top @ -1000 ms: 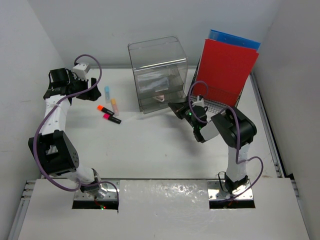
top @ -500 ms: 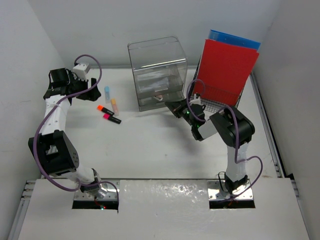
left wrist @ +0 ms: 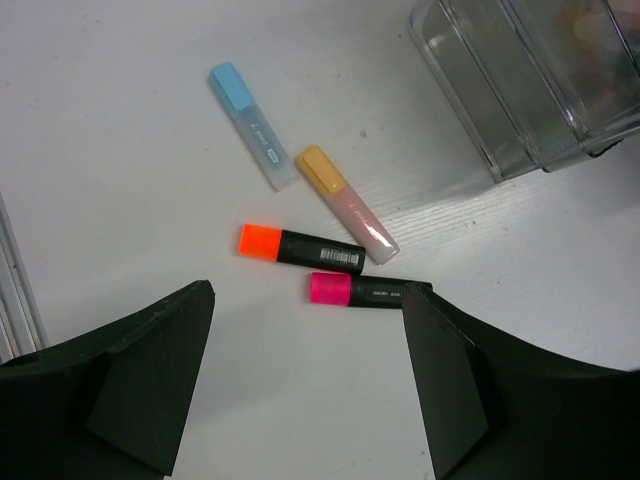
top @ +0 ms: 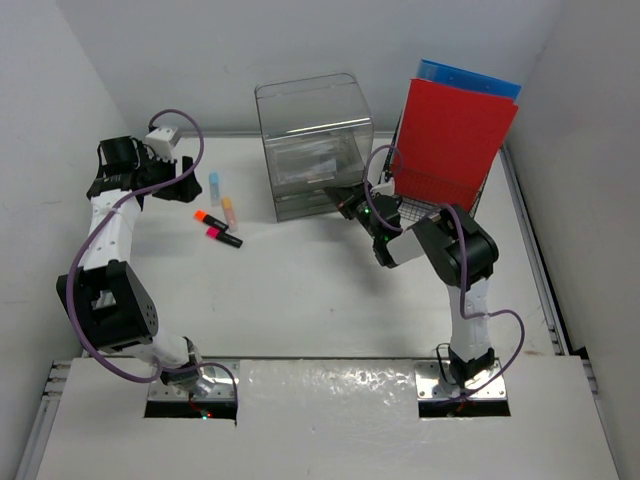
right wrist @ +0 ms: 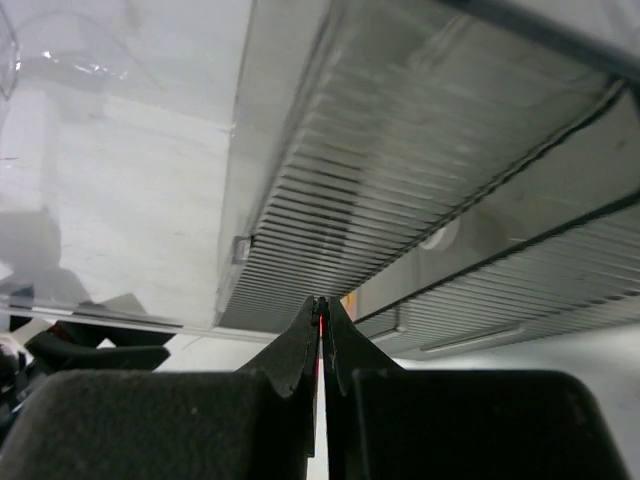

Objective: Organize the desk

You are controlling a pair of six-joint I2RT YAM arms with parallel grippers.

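The worktop [top: 300, 290] lies beneath the clear drawer box [top: 315, 145] and extends from it on all sides, with grey rails along its edges. The drawer box stands upright and shows at least two ribbed drawer fronts in the right wrist view. Four highlighters lie flat on the worktop to the left of the drawer box. The blue-capped highlighter [left wrist: 252, 125] is farthest from it, and the yellow-capped highlighter [left wrist: 345, 203] lies just beside that one, nearer the box. The orange-capped highlighter [left wrist: 300, 246] and the pink-capped highlighter [left wrist: 360, 291], both with black barrels, lie in front of the yellow-capped one and close to each other. The left arm [top: 105, 225] holds its jaws left of the drawer box, above the highlighters. The left jaws are spread wide and touch nothing. To the right of the drawer box stands a black wire rack [top: 440, 205] holding a red folder [top: 455, 130] and a blue folder [top: 450, 72] upright. The right arm [top: 455, 260] reaches to the lower front right of the drawer box. The right jaws are pressed together, with their tips at the drawer fronts. A thin red line shows in the seam between them, but it cannot be identified.
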